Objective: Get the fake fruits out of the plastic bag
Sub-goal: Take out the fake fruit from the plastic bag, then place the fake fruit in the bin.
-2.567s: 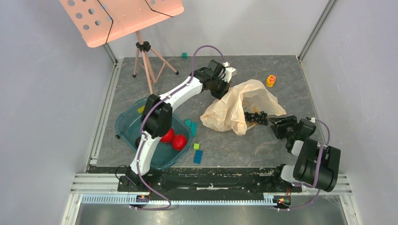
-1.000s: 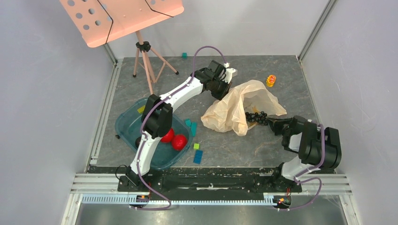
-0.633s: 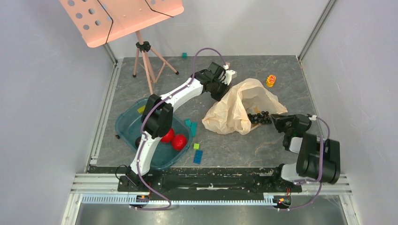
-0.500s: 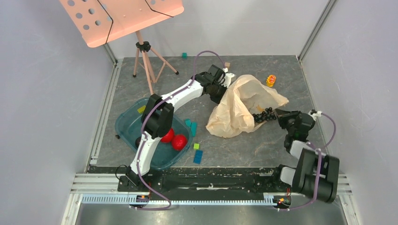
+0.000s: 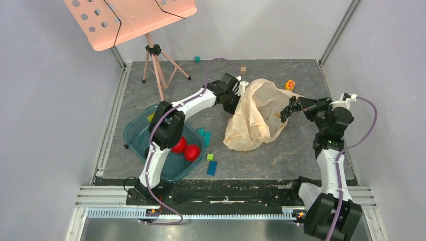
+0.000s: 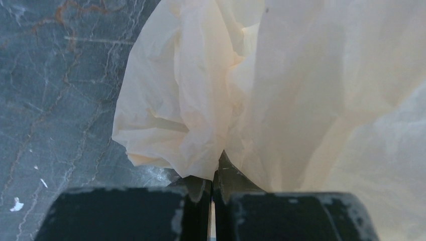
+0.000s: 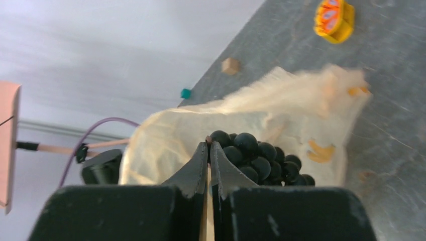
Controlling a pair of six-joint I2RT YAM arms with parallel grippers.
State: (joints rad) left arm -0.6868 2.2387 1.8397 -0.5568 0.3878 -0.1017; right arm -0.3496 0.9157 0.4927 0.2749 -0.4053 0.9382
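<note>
Right gripper pinches the grapes at the stem end, hanging against the plastic bag at its 2 o'clock; left gripper is clamped on the bag's 11 o'clock edge; two red apples lie in the teal tray at 8 o'clock; a yellow-orange toy sits near the grapes at 12 o'clock.

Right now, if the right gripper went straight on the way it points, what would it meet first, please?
Probably the plastic bag: the right gripper, shut on the grapes, points at its raised side, though depth is unclear.
</note>
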